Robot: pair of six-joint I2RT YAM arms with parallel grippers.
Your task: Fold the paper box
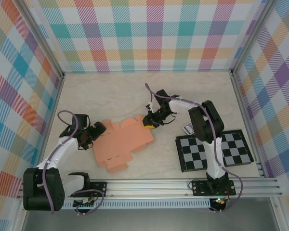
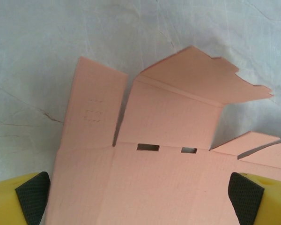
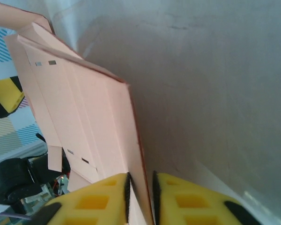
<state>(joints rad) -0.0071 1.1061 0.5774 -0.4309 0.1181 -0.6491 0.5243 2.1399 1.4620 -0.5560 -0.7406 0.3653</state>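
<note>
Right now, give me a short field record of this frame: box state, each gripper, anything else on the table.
paper box: unfolded cut-out on the table, some flaps raised, not yet a box
left gripper: open, fingers either side of the card's left end
right gripper: still closing around the card's edge
checkered board: right of the box, apart from it

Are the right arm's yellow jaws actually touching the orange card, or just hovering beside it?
Around its edge, but not yet gripping it. The right wrist view shows the edge of the paper box running between the right jaws, which are still closing, with a small gap left between them.
</note>
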